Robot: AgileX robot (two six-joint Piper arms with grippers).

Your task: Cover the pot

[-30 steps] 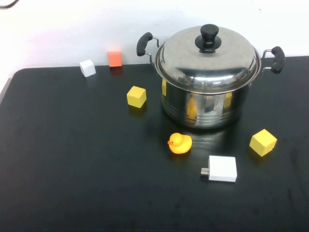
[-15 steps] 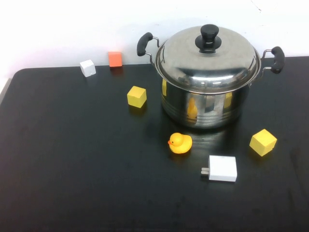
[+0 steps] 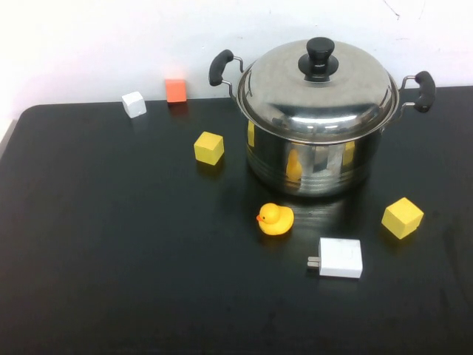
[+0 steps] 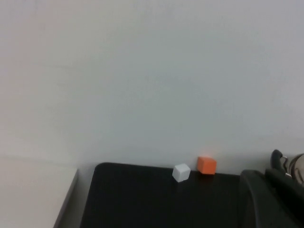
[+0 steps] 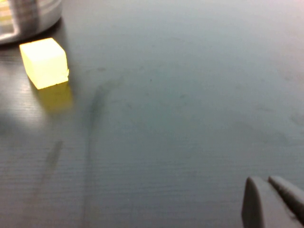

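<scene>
Black table [image 3: 111, 259] against a white wall. High view: pot [image 3: 314, 159] stands just right of centre, lid [image 3: 318, 89] seated on it, black knob up, side handles sticking out left and right. Duck [image 3: 275, 219] just in front of pot; white plug [image 3: 338, 257] nearer still, to the duck's right. One yellow cube [image 3: 209, 148] left of pot, another [image 3: 402, 217] at its front right. White cube [image 3: 134, 103] and orange cube [image 3: 176, 90] sit at the far edge, left. Neither arm shows in this view.

Left wrist view: wall mostly; far table edge with white cube [image 4: 181, 172] and orange cube [image 4: 206, 165] close together. Left tool [image 4: 270, 199] is a dark shape at the frame corner; its fingers are shut.

Right wrist view: right tool [image 5: 273, 202] low over bare table, fingers pressed together. Yellow cube [image 5: 44, 62] well off, beside pot base [image 5: 28, 16].
</scene>
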